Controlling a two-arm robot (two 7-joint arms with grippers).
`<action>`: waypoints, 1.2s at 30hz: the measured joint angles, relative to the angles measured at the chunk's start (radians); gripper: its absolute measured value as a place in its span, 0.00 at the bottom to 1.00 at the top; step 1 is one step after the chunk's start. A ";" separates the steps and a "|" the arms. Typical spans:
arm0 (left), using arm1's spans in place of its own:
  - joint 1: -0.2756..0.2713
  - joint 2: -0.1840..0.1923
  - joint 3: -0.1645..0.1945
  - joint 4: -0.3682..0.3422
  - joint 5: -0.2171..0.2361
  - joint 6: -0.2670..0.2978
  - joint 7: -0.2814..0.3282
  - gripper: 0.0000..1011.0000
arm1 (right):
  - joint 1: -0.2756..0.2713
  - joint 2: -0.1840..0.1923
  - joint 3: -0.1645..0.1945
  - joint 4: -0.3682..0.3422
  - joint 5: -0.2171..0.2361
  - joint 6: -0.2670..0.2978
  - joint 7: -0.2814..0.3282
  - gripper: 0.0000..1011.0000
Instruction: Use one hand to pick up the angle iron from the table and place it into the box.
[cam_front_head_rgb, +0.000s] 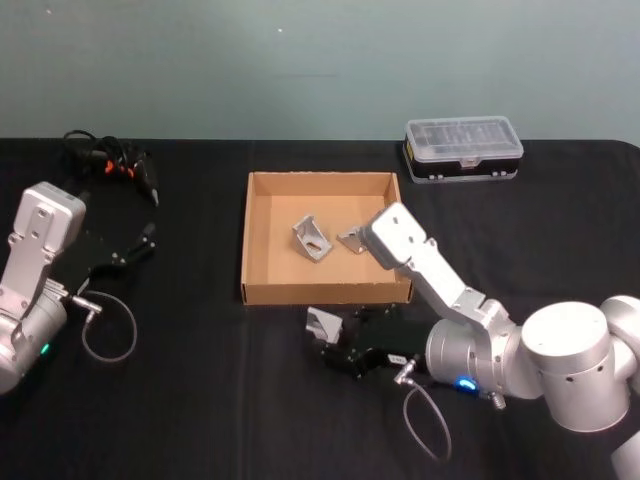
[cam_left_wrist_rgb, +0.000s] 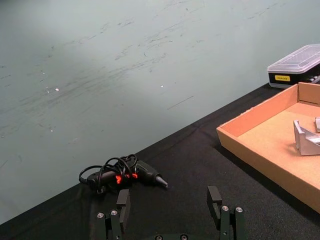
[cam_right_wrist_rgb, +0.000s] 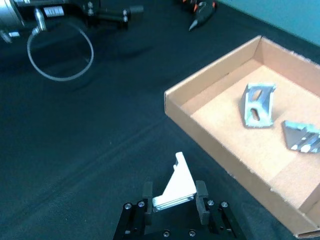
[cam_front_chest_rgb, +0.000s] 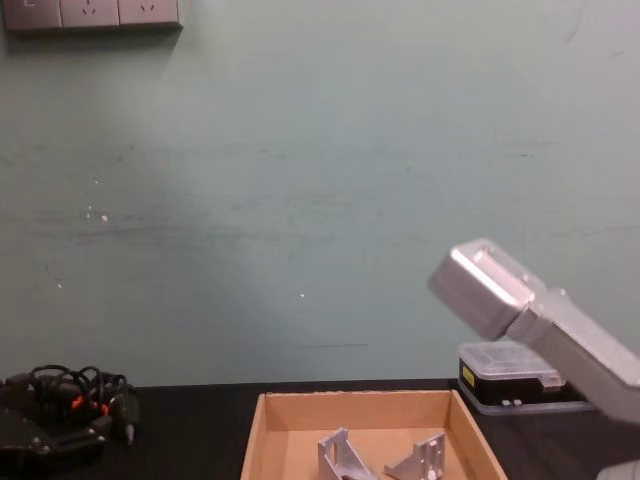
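Right gripper (cam_right_wrist_rgb: 174, 204) at bottom centre, fingers clamped on angle iron (cam_right_wrist_rgb: 176, 184) just outside box (cam_front_head_rgb: 262, 288), silver forearm bent back over box corner, left gripper (cam_left_wrist_rgb: 170, 214) with fingers apart, low over tabletop (cam_front_head_rgb: 180, 400) at left

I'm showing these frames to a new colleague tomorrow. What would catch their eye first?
Probably the right gripper, shut on an angle iron just off the near wall of the cardboard box at the middle of the table. Next, the two angle irons already lying inside the box. The left gripper sits open and idle at the table's left.
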 joint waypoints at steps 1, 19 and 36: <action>0.000 0.000 0.000 0.000 0.000 0.000 0.000 1.00 | -0.002 0.000 0.003 -0.004 0.003 -0.002 -0.001 0.50; 0.000 0.000 0.000 0.000 0.000 0.000 0.000 1.00 | 0.094 -0.034 0.048 0.008 0.015 -0.009 -0.051 0.50; 0.000 0.000 0.000 0.000 0.000 0.000 0.000 1.00 | 0.259 -0.139 0.011 0.285 -0.046 0.001 -0.055 0.50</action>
